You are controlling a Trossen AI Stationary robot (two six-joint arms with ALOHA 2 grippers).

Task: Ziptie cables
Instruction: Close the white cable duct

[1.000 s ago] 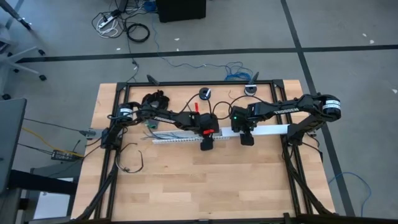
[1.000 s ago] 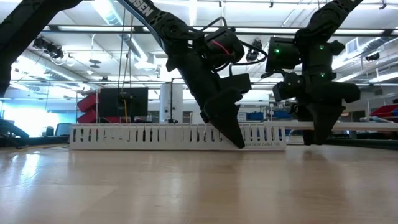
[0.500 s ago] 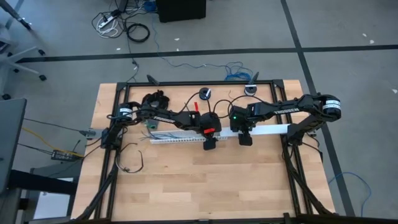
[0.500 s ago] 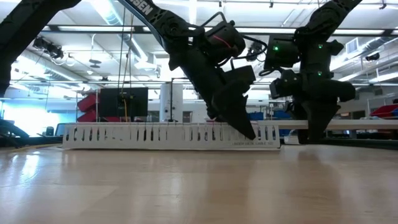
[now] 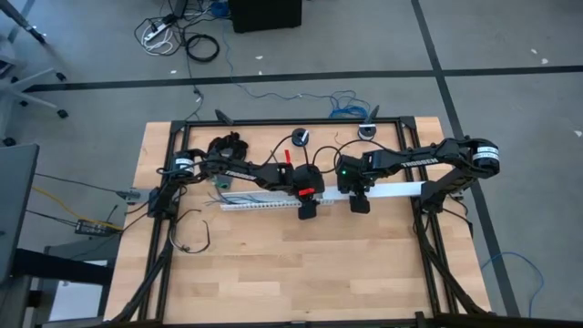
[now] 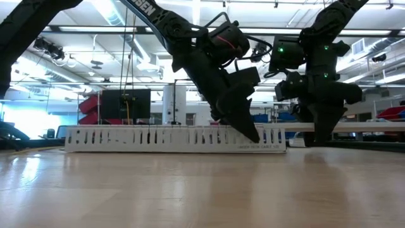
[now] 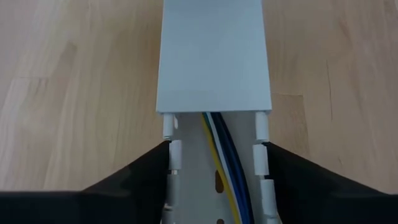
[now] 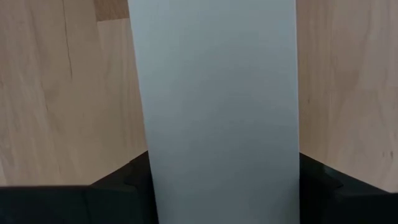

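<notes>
**Both arms astride the white duct at mid-table**

The wooden table fills the middle of the high view, framed by black rails. Across it, a little behind the centre, lies the long white slotted duct, running left to right. Its right stretch carries a plain white cover; its left stretch is uncovered and shows its slotted wall in the low view.

The left arm reaches in from the table's left side, and the left gripper stands over the duct near its middle, just where the cover ends. In the left wrist view its fingers sit one on each side of the duct's slotted walls, close against them; they straddle the duct, but a firm grip cannot be told.

The right arm comes in from the right, and the right gripper stands over the covered stretch, just beside the left one. In the right wrist view its fingers lie one at each edge of the cover, set wide and flanking it; whether they press it cannot be told.

The cables lie inside the open channel, running along its length and passing under the end of the cover: dark blue, yellow and pale strands side by side. In the high view dark wires show at the duct's left part, near a small green module behind it.
</notes>
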